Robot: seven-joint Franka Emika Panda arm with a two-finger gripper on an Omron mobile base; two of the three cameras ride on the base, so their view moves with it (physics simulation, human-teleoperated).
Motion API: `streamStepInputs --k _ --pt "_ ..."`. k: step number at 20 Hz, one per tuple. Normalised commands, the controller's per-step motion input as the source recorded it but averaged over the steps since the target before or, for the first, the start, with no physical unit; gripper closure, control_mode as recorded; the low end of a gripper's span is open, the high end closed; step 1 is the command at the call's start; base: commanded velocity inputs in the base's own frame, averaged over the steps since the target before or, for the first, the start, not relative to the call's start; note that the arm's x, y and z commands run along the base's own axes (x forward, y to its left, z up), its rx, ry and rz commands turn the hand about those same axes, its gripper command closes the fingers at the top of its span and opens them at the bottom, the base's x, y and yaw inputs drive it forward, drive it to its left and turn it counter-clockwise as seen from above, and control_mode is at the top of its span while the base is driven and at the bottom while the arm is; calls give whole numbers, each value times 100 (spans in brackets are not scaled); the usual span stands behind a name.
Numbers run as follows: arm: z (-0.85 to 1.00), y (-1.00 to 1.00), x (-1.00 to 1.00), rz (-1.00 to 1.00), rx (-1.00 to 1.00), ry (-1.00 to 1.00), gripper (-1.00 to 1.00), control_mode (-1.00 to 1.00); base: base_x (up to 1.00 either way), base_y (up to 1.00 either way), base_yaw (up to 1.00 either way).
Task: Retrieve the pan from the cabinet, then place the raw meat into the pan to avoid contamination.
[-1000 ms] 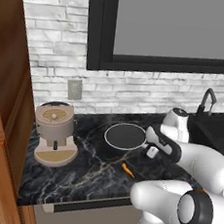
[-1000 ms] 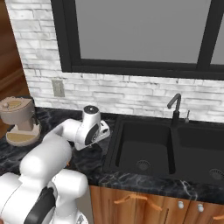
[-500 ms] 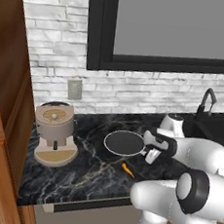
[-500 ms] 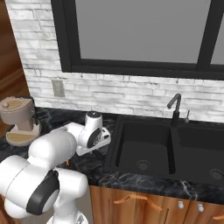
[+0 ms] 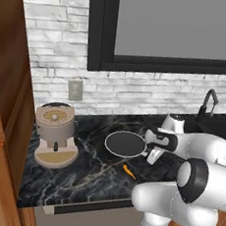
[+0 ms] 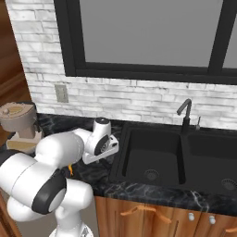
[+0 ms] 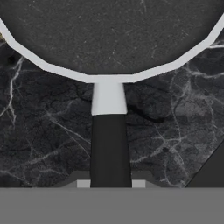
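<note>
Left base view: the pan lies flat on the black marble counter, at 3 o'clock from the coffee machine and well apart from it. The gripper sits at the pan's 3 o'clock rim, over the handle. The raw meat lies on the counter at 5 o'clock from the pan, near it but not touching. The cabinet fills the 9 o'clock edge of the frame.

Right base view: the gripper hangs low over the counter, just beside the sink, at its 9 o'clock. The raw meat shows partly behind the arm. The faucet stands at the sink's 12 o'clock rim.

Hand view: the pan handle runs from the pan's 6 o'clock rim straight down between the two fingertips. The jaws are clenched on the handle.
</note>
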Motion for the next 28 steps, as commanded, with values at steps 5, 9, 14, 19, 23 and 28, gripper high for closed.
streamStepInputs --k 5,9,14,19,23,28 --pt "-19 0 0 0 0 0 100 -100 0 0 0" --pt "-20 0 2 0 0 0 -100 -100 0 0 0" --pt "-12 0 6 0 0 0 -100 -100 0 0 0" --pt "-4 0 2 0 0 0 -100 -100 0 0 0" --pt "0 0 0 0 0 0 -100 -100 0 0 0" --pt "5 0 0 0 -1 2 -100 -100 0 0 0"
